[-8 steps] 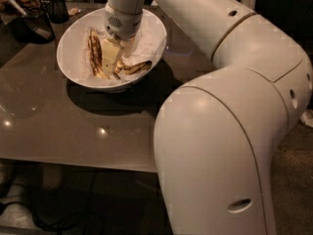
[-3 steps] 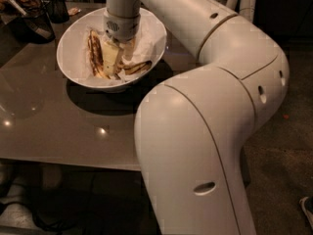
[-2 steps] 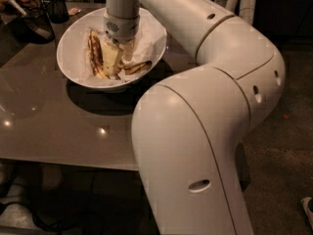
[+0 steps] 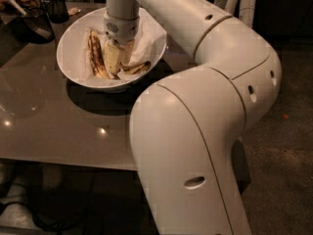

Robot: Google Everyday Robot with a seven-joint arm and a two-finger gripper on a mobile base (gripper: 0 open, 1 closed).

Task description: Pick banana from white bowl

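The white bowl [image 4: 73,35] stands on the grey table, lined with crumpled white paper. My gripper [image 4: 115,58] reaches straight down into the middle of the bowl from the arm's wrist [image 4: 120,26]. The banana [image 4: 135,68], yellow with brown blotches, lies curved just right of the gripper and is partly hidden by it. A single straighter, brown-streaked banana [image 4: 94,53] lies just left of the gripper. I cannot see whether the gripper touches either one.
The glossy grey table [image 4: 54,126] has its front edge near the bottom of the view. Dark cups [image 4: 57,6] and a dark container [image 4: 35,24] stand at the back left. My large white arm links [image 4: 195,146] fill the right half.
The arm's big elbow link has swung left and farther from the camera since the earliest frame. The gripper has stayed down in the bowl, and the bananas have not moved.
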